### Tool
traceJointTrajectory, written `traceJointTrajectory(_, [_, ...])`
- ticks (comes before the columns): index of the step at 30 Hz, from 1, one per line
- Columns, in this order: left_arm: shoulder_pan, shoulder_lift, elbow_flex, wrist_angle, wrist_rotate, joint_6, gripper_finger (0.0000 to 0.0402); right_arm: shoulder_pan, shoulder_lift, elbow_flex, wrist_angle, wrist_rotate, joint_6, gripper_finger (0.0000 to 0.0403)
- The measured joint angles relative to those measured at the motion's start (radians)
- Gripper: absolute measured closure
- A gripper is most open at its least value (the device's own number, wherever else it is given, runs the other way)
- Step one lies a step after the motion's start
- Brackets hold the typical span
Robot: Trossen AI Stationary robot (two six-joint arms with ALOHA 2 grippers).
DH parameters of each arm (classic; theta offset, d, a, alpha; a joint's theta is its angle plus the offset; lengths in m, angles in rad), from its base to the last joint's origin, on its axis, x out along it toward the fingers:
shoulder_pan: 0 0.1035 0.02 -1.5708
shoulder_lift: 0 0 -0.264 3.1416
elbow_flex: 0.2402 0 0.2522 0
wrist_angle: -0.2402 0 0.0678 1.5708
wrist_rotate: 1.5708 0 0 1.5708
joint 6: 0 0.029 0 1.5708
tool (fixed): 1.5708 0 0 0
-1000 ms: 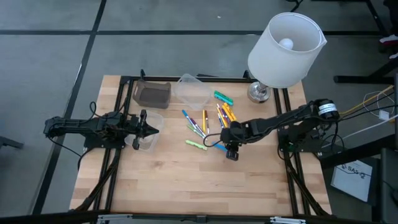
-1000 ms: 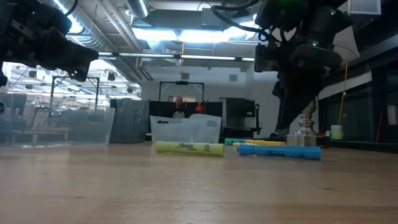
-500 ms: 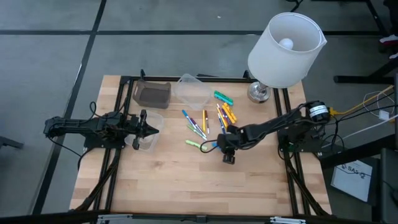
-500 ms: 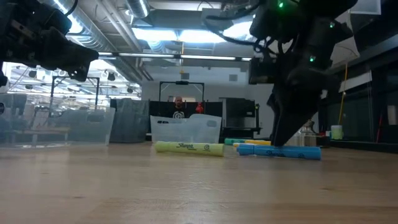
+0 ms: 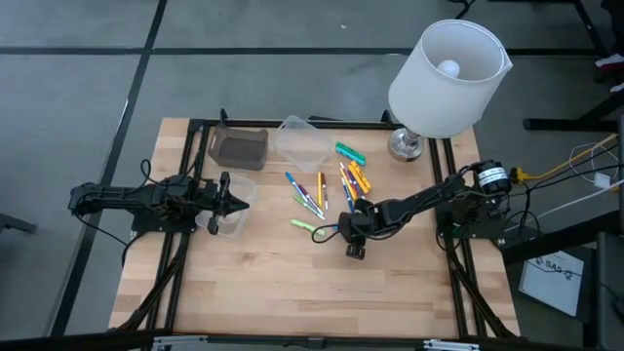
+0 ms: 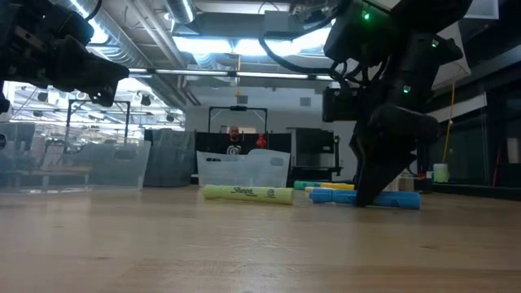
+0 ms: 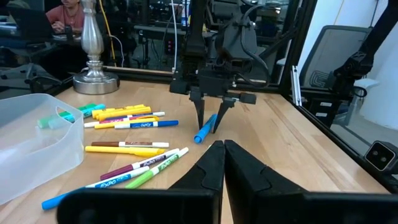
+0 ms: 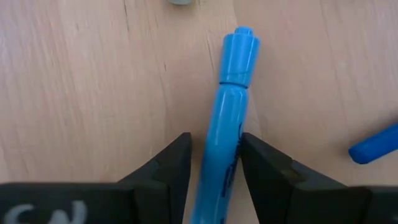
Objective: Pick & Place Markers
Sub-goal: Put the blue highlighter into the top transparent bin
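Note:
Several markers [image 5: 322,190] in blue, green, yellow and orange lie loose on the wooden table [image 5: 292,292]. My right gripper [image 8: 214,149] points steeply down over a blue marker [image 8: 227,124], which lies flat on the table. It is open, with one finger close on each side of the marker's barrel, as the left wrist view also shows [image 7: 210,124]. A yellow-green marker [image 6: 247,193] lies to that marker's left. My left gripper [image 7: 221,155] is shut and level at the table's left, above a clear container [image 5: 231,213].
A lamp [image 5: 444,78] stands at the back right on a metal base [image 5: 405,144]. A clear container [image 5: 302,141] and a dark one [image 5: 239,148] sit at the far edge. The near half of the table shows bare wood.
My right gripper has come down and a little toward the table's left and near edge. Its fingers now stand on either side of the blue marker near the tabletop. The marker has stayed where it was.

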State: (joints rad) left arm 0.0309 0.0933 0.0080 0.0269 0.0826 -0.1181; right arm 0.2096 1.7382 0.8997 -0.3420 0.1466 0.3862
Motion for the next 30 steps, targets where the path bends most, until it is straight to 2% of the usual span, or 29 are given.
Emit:
traceJointTrajectory(10, [0.000,0.000,0.000,0.000,0.000,0.000,0.0395,0.000,0.001,-0.001,-0.001,-0.003,0.060,0.0268])
traceJointTrajectory(19, [0.000,0.000,0.000,0.000,0.000,0.000,0.0395,0.004,0.002,-0.002,-0.006,-0.003,0.054,0.0337])
traceJointTrajectory(30, [0.000,0.000,0.000,0.000,0.000,0.000,0.0395,0.003,0.002,-0.003,-0.005,-0.026,0.028,0.0322])
